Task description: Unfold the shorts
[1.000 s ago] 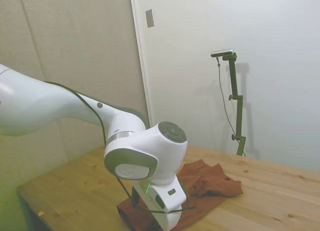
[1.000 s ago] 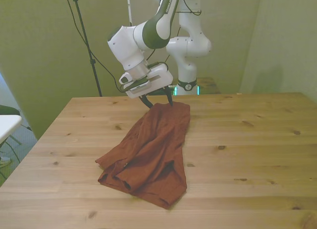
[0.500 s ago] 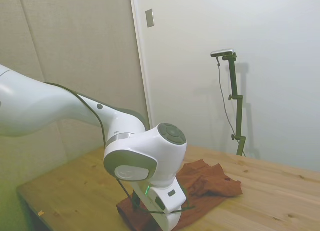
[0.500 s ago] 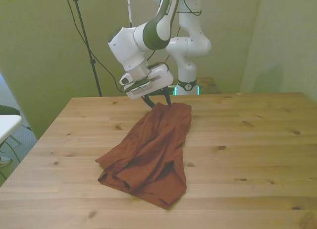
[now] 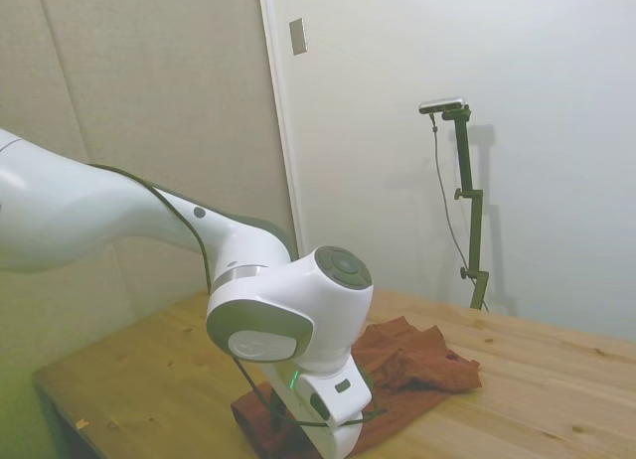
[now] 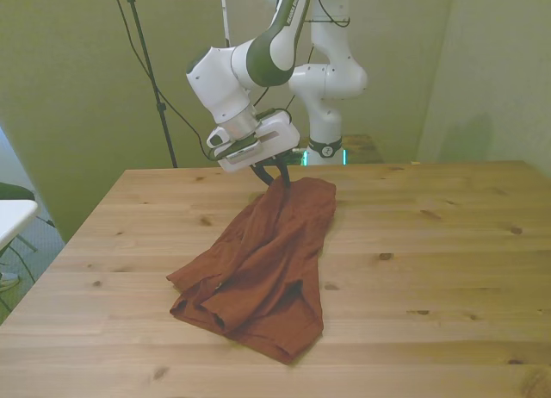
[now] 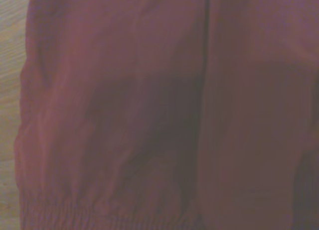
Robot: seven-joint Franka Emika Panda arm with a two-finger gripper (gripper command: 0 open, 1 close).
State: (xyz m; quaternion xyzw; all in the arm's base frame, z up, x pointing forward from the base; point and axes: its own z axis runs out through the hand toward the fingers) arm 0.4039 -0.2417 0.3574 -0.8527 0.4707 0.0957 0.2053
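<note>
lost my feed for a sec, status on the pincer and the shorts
Pincer shut on far edge of shorts. Shorts bunched and folded on the table, near end rumpled. Nothing else on the cloth.

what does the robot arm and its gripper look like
The arm is glossy white with rounded shells, dark grey bands at its joints and black cables along it. The gripper has a flat white body, thin dark fingers and a small green light.
</note>
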